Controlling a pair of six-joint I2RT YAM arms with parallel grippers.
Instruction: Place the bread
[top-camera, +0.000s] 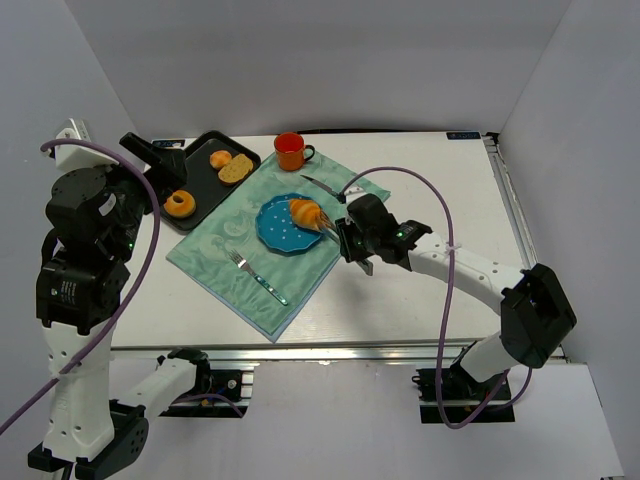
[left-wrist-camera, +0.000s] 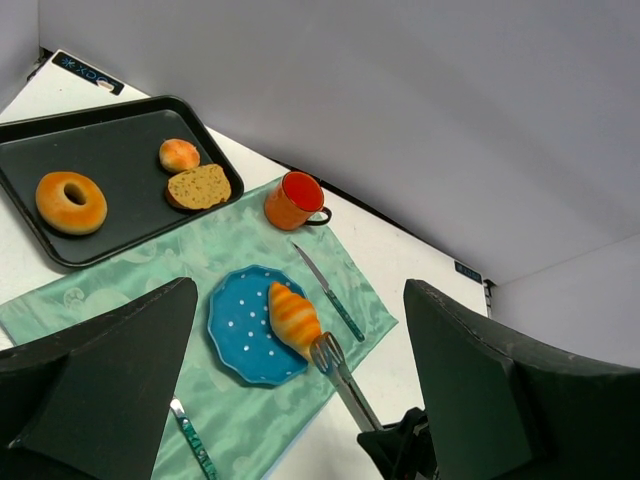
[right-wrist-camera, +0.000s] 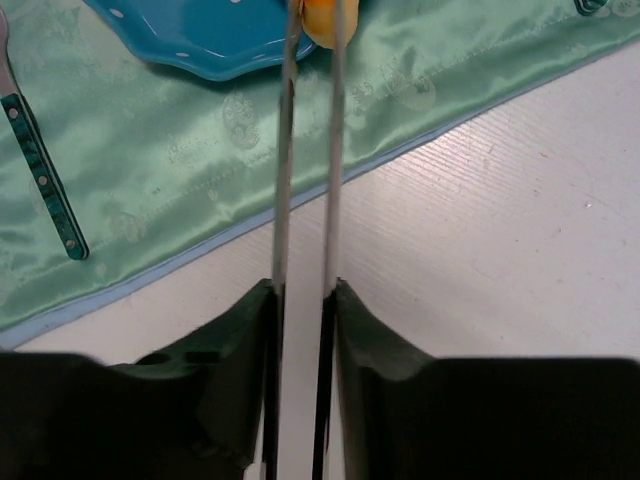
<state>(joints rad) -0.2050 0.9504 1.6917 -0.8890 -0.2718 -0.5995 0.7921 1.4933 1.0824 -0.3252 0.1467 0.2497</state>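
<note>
The golden-brown croissant (top-camera: 304, 212) lies at the right edge of the blue dotted plate (top-camera: 272, 232), on the green cloth. My right gripper (top-camera: 356, 243) is shut on metal tongs (top-camera: 336, 224), whose tips clasp the croissant's near end. The right wrist view shows the two tong arms (right-wrist-camera: 283, 150) running between my fingers (right-wrist-camera: 240, 330) to the croissant's yellow end (right-wrist-camera: 320, 22) at the plate's rim (right-wrist-camera: 200, 40). The left wrist view shows the croissant (left-wrist-camera: 292, 316), plate (left-wrist-camera: 235, 335) and tongs (left-wrist-camera: 345, 385). My left gripper (top-camera: 160, 156) is open and empty, raised over the tray's left end.
A black tray (top-camera: 205, 185) at the back left holds a donut (top-camera: 180, 204), a small bun (top-camera: 219, 159) and a bread slice (top-camera: 236, 169). An orange mug (top-camera: 291, 151) stands on the cloth's back corner. A knife (top-camera: 322, 186) lies right of the plate, a fork (top-camera: 255, 276) in front.
</note>
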